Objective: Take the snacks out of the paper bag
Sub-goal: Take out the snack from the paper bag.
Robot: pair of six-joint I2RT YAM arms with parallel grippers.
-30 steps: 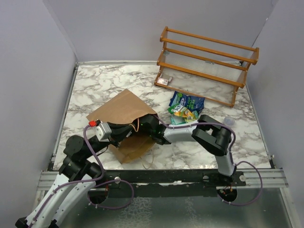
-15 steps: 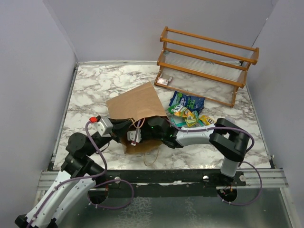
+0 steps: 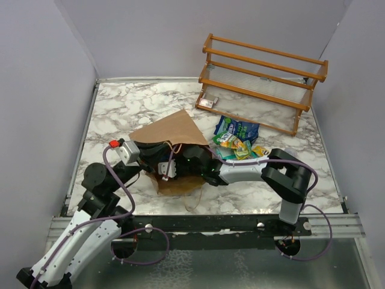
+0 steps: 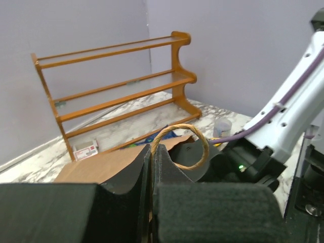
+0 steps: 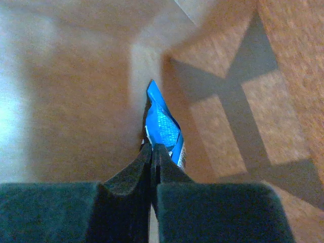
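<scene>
The brown paper bag [image 3: 171, 131] lies tipped near the table's front, its mouth toward the arms. My left gripper [image 4: 152, 153] is shut on the bag's twisted paper handle [image 4: 177, 127] and holds it up. My right gripper [image 5: 153, 150] is deep inside the bag [image 5: 76, 76], shut on the edge of a blue foil snack [image 5: 163, 126]. From above, its fingers are hidden in the bag mouth. Other snacks lie outside, right of the bag: a blue packet [image 3: 245, 129], a green one [image 3: 226, 139] and a yellow one [image 3: 260, 150].
A wooden shelf rack [image 3: 264, 78] stands at the back right, with a small pale box [image 3: 209, 102] at its left foot. A clear cup [image 3: 290, 154] sits just behind my right arm's elbow. Grey walls close in the table's left, back and right sides.
The bag has swung right and been lifted by its handle. My right arm has drawn back to the right with the bag, its gripper still in the bag mouth, and its jaws have closed fully on the blue packet.
</scene>
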